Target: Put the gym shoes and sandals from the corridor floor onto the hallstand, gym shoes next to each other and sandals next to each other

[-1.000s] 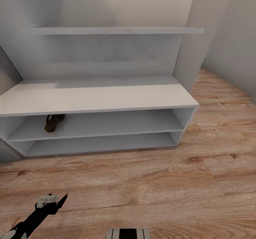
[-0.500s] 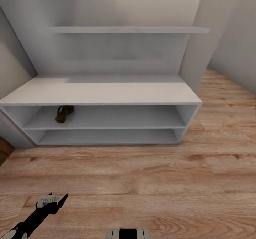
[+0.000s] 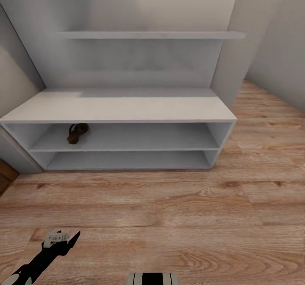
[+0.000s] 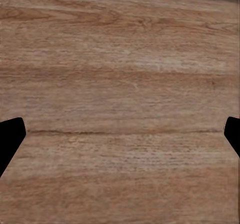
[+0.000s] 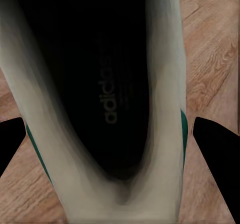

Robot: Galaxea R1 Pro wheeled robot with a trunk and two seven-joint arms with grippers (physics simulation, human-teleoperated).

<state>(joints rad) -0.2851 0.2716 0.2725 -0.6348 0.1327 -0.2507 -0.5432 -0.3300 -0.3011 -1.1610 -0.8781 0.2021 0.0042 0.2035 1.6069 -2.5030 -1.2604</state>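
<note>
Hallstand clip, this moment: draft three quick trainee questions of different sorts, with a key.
1. True or false: a sandal lies on the upper open shelf of the hallstand.
2. Multiple choice: between the right gripper's fingertips is A) a gym shoe, B) a sandal, C) bare floor.
3. Fill in: the left gripper looks down at wood-grain ____, with nothing between its fingertips.

Key: 1 true; 2 A; 3 floor.

One flat brown leather sandal (image 3: 77, 133) lies on the upper open shelf of the wide pale grey hallstand (image 3: 127, 109), near its left end. A white gym shoe with green side stripes (image 5: 100, 109), dark insole showing, sits above the light wood-grain plank floor (image 3: 169, 217).
</note>
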